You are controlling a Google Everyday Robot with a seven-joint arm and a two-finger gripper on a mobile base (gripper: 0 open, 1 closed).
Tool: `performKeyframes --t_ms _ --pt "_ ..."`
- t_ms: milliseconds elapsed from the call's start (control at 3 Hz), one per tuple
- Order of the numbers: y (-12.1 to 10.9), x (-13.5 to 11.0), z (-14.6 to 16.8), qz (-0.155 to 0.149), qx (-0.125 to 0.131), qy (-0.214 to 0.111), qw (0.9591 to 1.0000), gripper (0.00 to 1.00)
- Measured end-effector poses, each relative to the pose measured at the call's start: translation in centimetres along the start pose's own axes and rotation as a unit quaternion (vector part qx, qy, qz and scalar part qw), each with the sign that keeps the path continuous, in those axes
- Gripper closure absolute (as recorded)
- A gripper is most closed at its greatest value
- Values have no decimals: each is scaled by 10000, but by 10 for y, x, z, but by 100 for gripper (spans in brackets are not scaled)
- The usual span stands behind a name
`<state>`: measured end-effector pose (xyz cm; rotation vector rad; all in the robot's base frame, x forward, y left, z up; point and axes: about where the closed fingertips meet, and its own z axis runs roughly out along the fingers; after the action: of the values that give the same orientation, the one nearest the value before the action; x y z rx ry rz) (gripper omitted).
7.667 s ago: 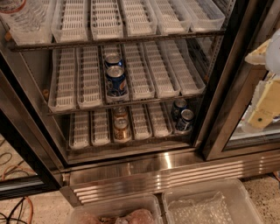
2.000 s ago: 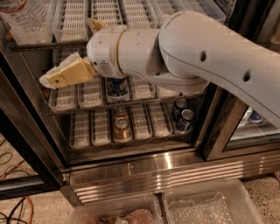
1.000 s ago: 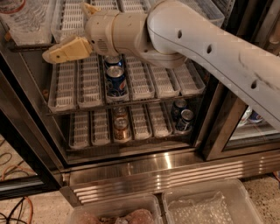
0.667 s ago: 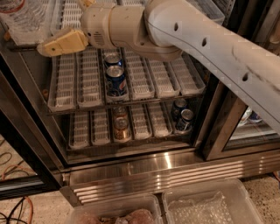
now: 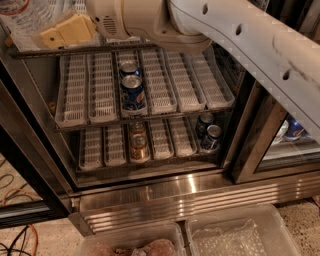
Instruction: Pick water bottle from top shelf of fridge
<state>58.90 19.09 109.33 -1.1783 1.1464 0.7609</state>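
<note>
The water bottle (image 5: 29, 15), clear ribbed plastic with a reddish label band, stands at the far left of the top shelf (image 5: 75, 51), cut off by the frame's upper edge. My gripper (image 5: 59, 33), tan and wedge-shaped, reaches into the fridge (image 5: 175, 195) on the white arm (image 5: 210, 25). It sits just right of the bottle, at the level of the top shelf's front rail. Its tip points left toward the bottle's lower part. I cannot see whether it touches the bottle.
Two blue Pepsi cans (image 5: 132, 92) stand on the middle rack. A gold can (image 5: 139, 145) and dark cans (image 5: 210, 135) stand on the lower rack. A dark door frame (image 5: 252, 145) stands at the right. Two clear plastic bins (image 5: 240, 235) lie on the floor in front; cables (image 5: 15, 235) at left.
The arm came in from the right, then rose and moved left. The gripper went from in front of the middle rack up to the top shelf beside the bottle.
</note>
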Motion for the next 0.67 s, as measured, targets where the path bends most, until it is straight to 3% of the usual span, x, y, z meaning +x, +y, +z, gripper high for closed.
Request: performKeyframes --t_ms 333,667 --pt "10 8 2 138 85 -114 9998 0" --pt "27 -5 6 190 244 -255 9992 0"
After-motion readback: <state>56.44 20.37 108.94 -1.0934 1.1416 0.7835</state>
